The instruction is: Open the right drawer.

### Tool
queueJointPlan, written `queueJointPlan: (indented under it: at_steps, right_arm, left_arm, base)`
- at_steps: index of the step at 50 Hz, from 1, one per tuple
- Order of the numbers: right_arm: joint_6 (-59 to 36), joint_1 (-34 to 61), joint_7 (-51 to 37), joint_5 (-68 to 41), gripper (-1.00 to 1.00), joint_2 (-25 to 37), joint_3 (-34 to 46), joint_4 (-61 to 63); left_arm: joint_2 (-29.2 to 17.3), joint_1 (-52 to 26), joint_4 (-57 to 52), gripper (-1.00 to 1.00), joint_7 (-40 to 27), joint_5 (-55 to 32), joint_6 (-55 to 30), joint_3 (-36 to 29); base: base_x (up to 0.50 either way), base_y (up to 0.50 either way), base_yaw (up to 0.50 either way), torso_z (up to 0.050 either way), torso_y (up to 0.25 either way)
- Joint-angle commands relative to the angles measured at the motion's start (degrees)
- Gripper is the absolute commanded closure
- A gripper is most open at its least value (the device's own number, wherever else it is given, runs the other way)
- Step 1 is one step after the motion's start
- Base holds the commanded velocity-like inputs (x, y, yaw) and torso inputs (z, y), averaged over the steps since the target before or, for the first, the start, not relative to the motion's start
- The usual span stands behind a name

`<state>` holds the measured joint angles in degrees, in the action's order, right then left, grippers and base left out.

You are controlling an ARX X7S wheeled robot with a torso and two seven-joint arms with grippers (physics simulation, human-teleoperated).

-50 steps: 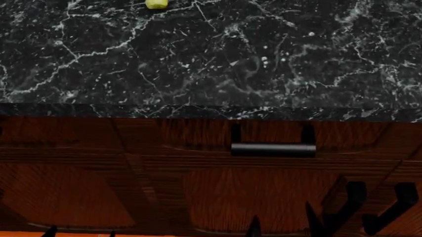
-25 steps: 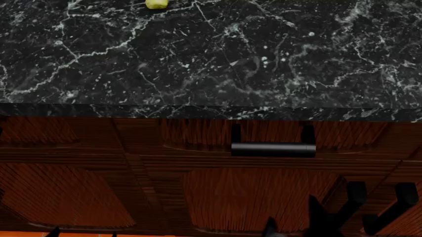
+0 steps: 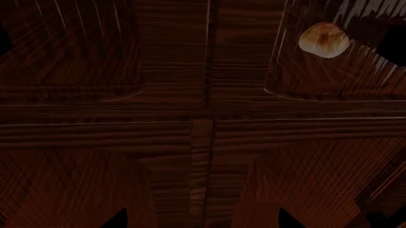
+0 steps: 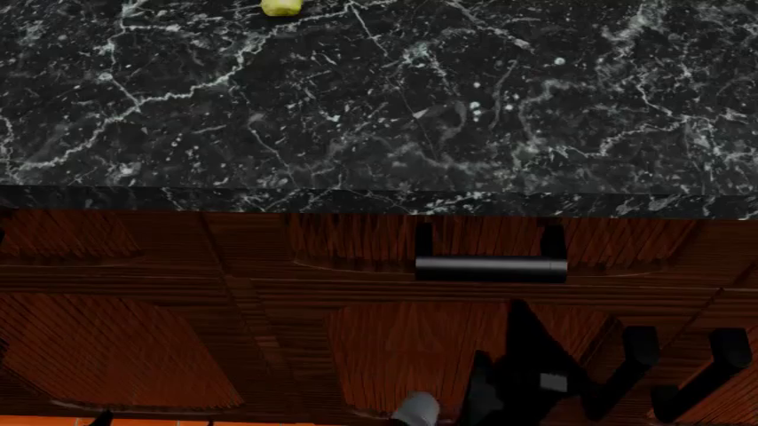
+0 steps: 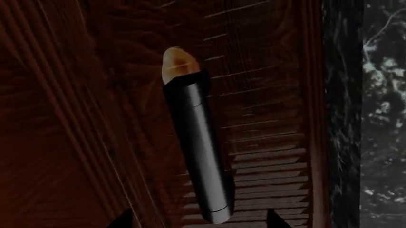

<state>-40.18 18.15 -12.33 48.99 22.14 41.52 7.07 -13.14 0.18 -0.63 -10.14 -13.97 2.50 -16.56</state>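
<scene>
The right drawer (image 4: 355, 241) is a shallow reddish-brown wood front just under the counter edge. Its dark bar handle (image 4: 491, 268) sits on two black posts. My right gripper (image 4: 519, 342) rises from below and stands just under the handle, apart from it. In the right wrist view the handle (image 5: 198, 152) lies ahead between the wide-open fingertips (image 5: 274, 219) of the right gripper (image 5: 199, 219). A tan lump (image 5: 179, 64) shows at the bar's far end. My left gripper (image 3: 199, 221) is open and empty, facing wood panels, with the tan lump (image 3: 323, 40) far off.
A black marble countertop (image 4: 379, 106) overhangs the drawer, with a small yellow-green object (image 4: 280, 7) at its far edge. Taller cabinet door panels (image 4: 119, 355) lie below the drawer. Two black door handles (image 4: 640, 355) stick out at the lower right.
My right arm has risen from the bottom edge of the head view toward the drawer handle. The drawer and handle have not moved.
</scene>
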Motion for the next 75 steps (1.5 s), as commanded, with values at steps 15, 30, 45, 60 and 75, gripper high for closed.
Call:
queueJointPlan:
  at_steps: [15,30,45,60,75]
  right_arm:
    - [0.9,11.1,2.3,8.3,-1.0,-1.0,8.1,-15.8]
    - [-1.0,12.5,2.7,11.6,-1.0,-1.2,10.0,-19.9]
    - [2.7,14.3,-1.7,5.8,-1.0,-2.9,6.3,-23.3]
    - [2.2,16.0,-1.0,7.2,-1.0,-4.1,8.0,-27.2]
    - [3.4,19.5,-3.8,6.9,-1.0,-6.1,8.2,-34.3]
  left_arm:
    - [-0.6,0.0,-0.1,-1.0,-0.4,-0.2,0.0,-1.1]
    - [-0.9,-0.2,0.3,-1.0,-0.4,-0.4,0.1,-1.8]
    - [-1.2,-0.6,0.9,-1.0,-0.2,-0.2,-0.2,-2.8]
    - [-1.4,-0.7,1.0,-1.0,-0.4,-0.5,0.0,-3.2]
    - [-1.8,-0.6,0.6,-1.0,-0.5,-0.9,0.0,-3.6]
  base:
    - [0.0,0.0,0.0,0.0,0.0]
    - [0.0,0.0,0.0,0.0,0.0]
    - [0.0,0.0,0.0,0.0,0.0]
    - [0.0,0.0,0.0,0.0,0.0]
    - [0.0,0.0,0.0,0.0,0.0]
